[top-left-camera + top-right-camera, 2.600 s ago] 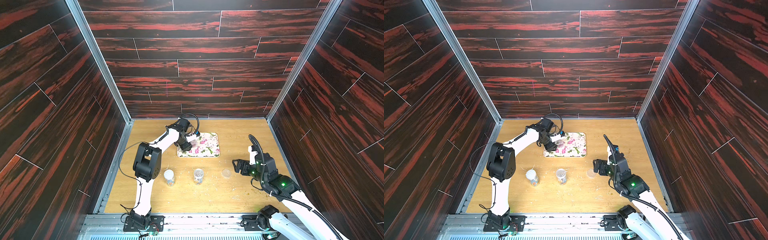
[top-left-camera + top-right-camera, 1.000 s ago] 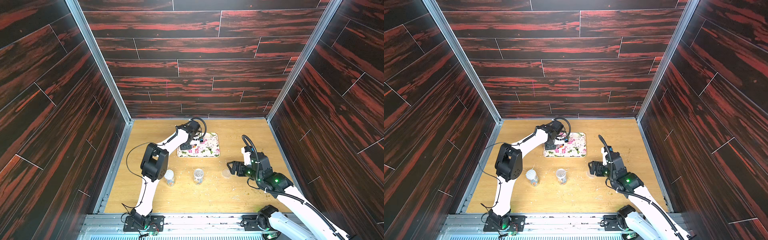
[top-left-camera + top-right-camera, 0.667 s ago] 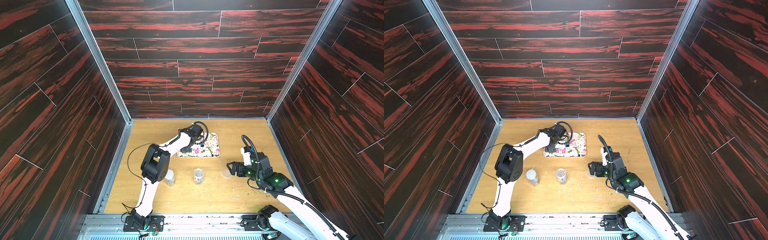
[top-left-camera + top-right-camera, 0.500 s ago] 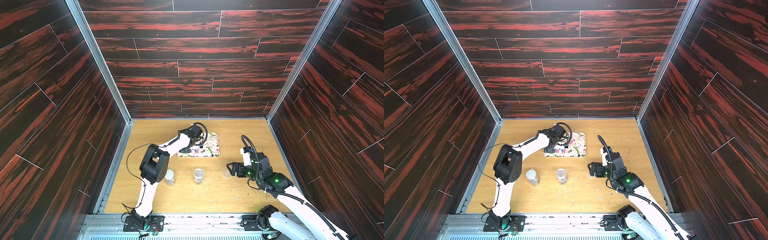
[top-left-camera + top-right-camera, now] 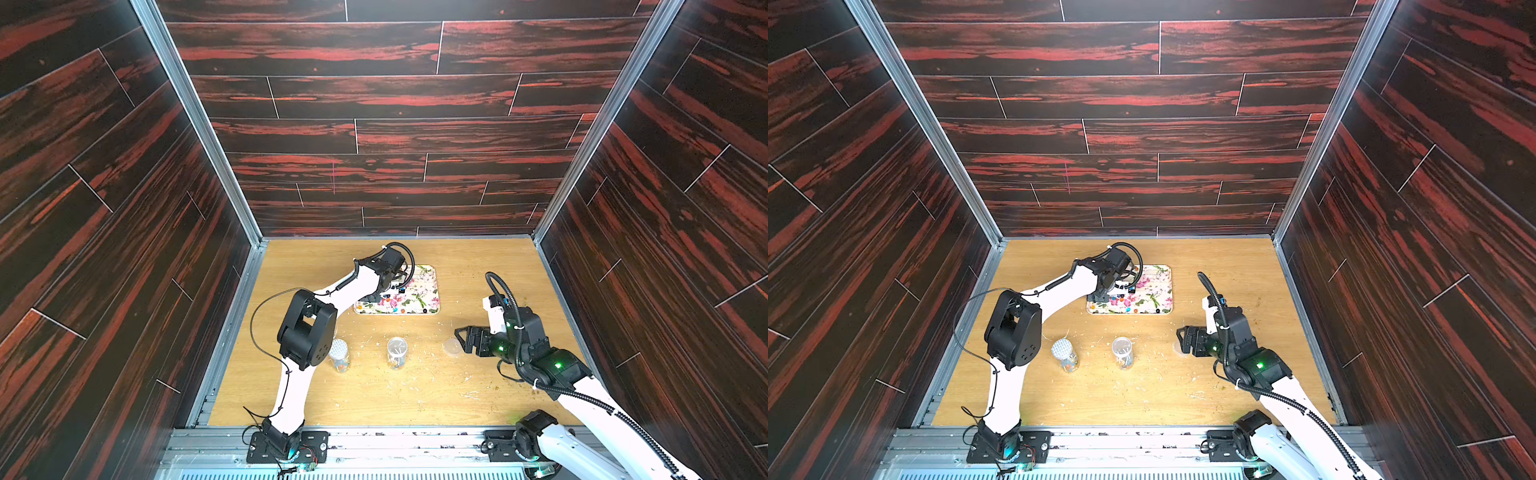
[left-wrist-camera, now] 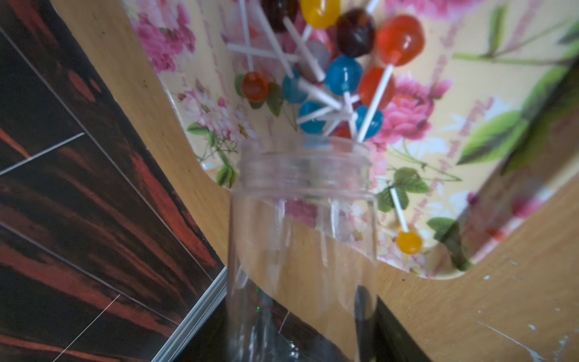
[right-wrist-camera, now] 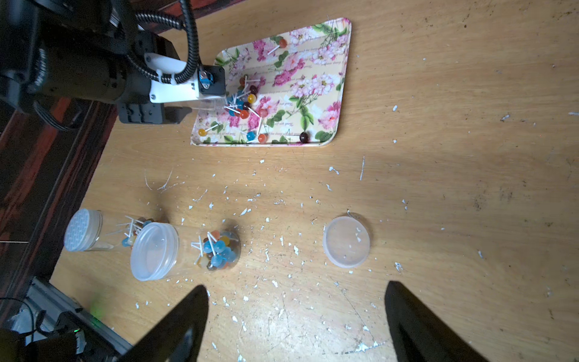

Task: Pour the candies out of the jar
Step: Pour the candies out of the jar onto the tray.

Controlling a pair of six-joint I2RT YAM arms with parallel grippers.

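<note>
My left gripper (image 5: 388,286) (image 5: 1113,286) (image 6: 310,313) is shut on the clear, lidless jar (image 6: 300,219) (image 7: 210,103). The jar is tipped over, its mouth low over the near left part of the floral tray (image 5: 426,286) (image 5: 1160,286) (image 6: 470,103) (image 7: 316,72). The candies (image 6: 341,75) (image 7: 242,105) (image 5: 392,296) (image 5: 1121,297), coloured balls on white sticks, lie heaped on the tray just past the mouth, and a few have rolled further along it. The jar's body looks see-through and bare. My right gripper (image 5: 463,338) (image 5: 1185,338) (image 7: 296,286) hangs open above the table, holding nothing.
A loose clear lid (image 7: 346,241) (image 5: 451,346) lies on the table just ahead of the right gripper. Two closed jars of candies stand at the front left: one with a clear lid (image 7: 185,246) (image 5: 397,352), one with a white lid (image 7: 91,230) (image 5: 340,355). White flecks litter the wood.
The left arm has tipped the jar over the tray; candies have spilled onto the tray. The right arm has edged toward the loose lid.
</note>
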